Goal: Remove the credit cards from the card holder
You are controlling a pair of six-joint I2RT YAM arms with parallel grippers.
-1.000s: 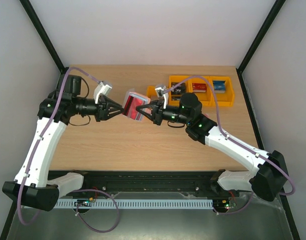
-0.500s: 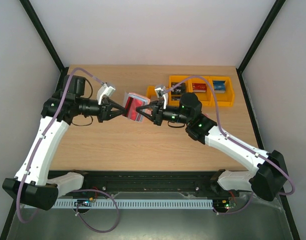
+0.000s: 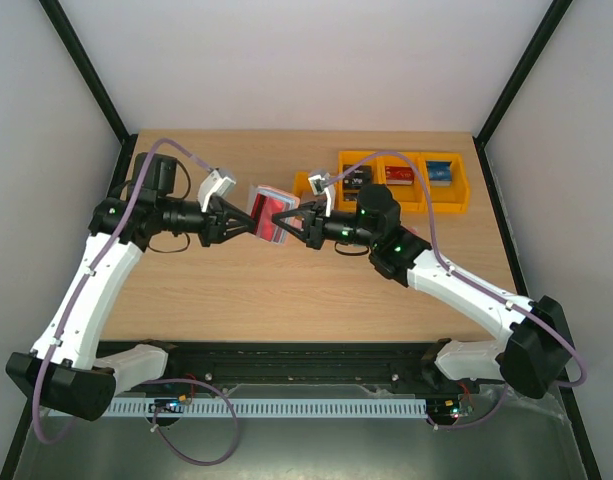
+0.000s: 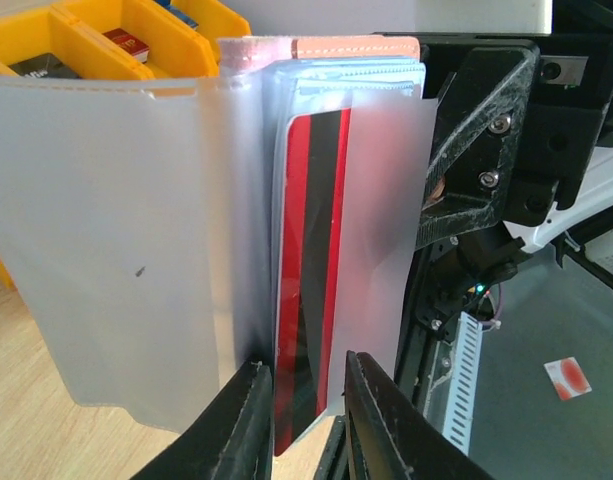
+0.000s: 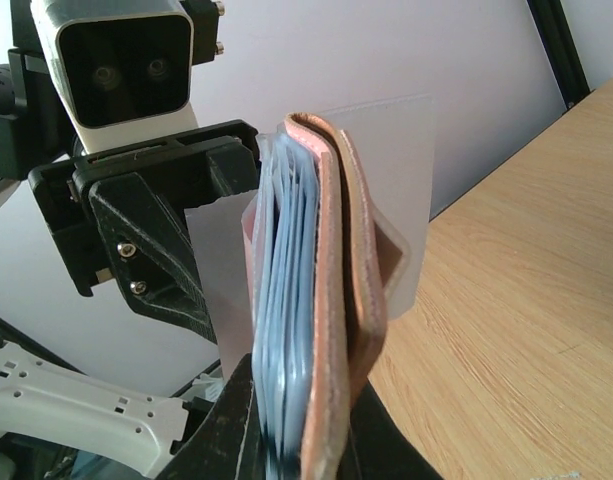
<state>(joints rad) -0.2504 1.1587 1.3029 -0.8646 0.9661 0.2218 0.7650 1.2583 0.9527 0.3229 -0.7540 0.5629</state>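
**Red card poking out of its sleeve, pinch not confirmed**

Card holder (image 3: 269,212) hangs in mid-air over the table (image 3: 286,290), between both tools. Right tool (image 3: 291,222) is clamped tight on the leather spine. Left tool (image 4: 308,420) is narrowly parted and straddles the red card (image 4: 308,280); can't tell if the pads touch it. Card's long axis runs across the left tool, exposed long edge facing it.

To do it well: close on card only, not the clear sleeve (image 4: 106,250). Pull straight along the short axis, no twist, with the right tool bracing.
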